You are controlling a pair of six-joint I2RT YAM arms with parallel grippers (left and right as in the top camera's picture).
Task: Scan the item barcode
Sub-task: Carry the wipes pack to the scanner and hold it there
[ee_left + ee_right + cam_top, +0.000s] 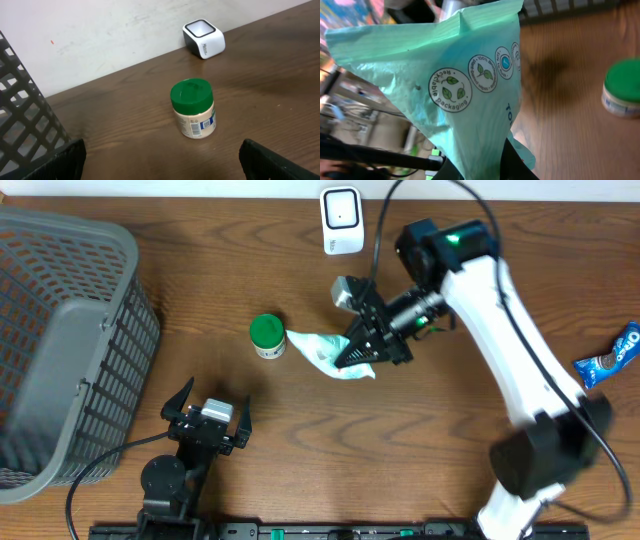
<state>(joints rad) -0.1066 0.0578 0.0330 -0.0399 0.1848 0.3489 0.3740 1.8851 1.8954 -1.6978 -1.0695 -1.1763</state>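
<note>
Your right gripper (362, 350) sits just right of centre in the overhead view, its jaws clamped on a pale green pouch (322, 352). The pouch sticks out to the left of the fingers over the wooden table (450, 480), and you cannot tell from above whether its far tip touches the wood. In the right wrist view the pouch fills the left and middle of the frame, pinched at the bottom edge between the dark fingers. A round "recyclable packaging" mark and a row of smaller round marks show on the face turned to that camera. The white scanner (341, 220) stands at the upper centre of the overhead frame against the back edge of the table, above the pouch and apart from it. Just beside the pouch's left tip stands a small jar with a green lid (267, 336), upright, with dark bars printed on the lower part of its label in the left wrist view. Your left gripper (207, 418) is in the lower left part of the overhead frame — jaws spread wide, nothing between them, well apart from the jar. Its black fingers (272, 160) show only at the bottom corners of its own camera. A grey basket (60, 330) takes up the left edge, and a blue Oreo packet (610, 355) lies at the right edge.
</note>
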